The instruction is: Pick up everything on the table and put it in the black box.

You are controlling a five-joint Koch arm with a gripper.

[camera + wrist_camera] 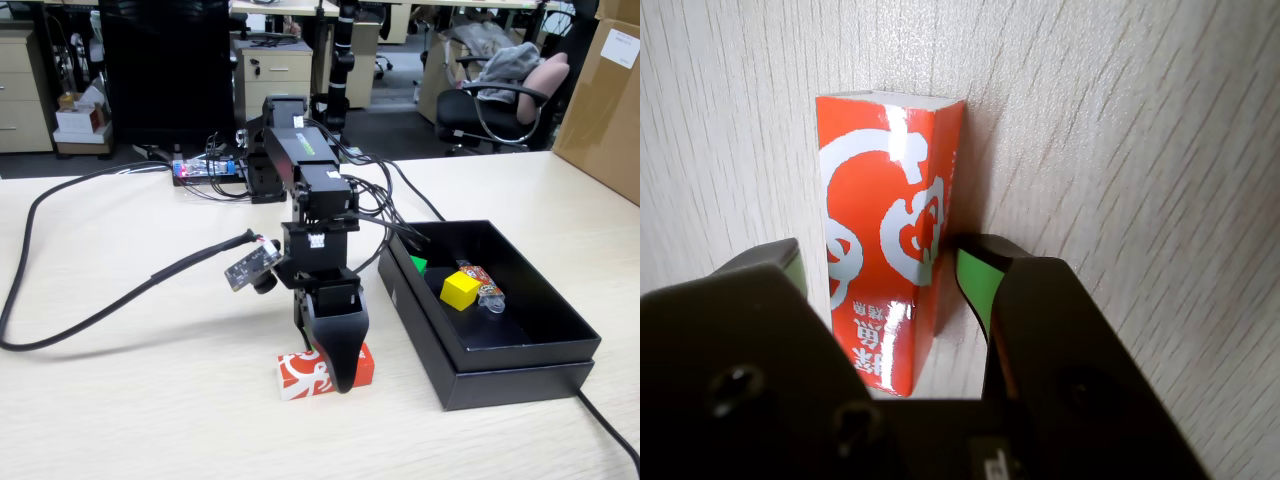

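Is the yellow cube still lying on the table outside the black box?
No. In the fixed view the yellow cube sits inside the black box, next to the orange-patterned packet; only the red carton lies on the table.

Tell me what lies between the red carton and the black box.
Nothing: in the fixed view only bare table separates the red carton from the black box. The end effector straddles the carton itself.

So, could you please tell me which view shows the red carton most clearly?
The wrist view: the red carton shows large left of centre, swirl print legible, lying on the table between the gripper fingers. In the fixed view the carton is small and partly hidden behind the gripper.
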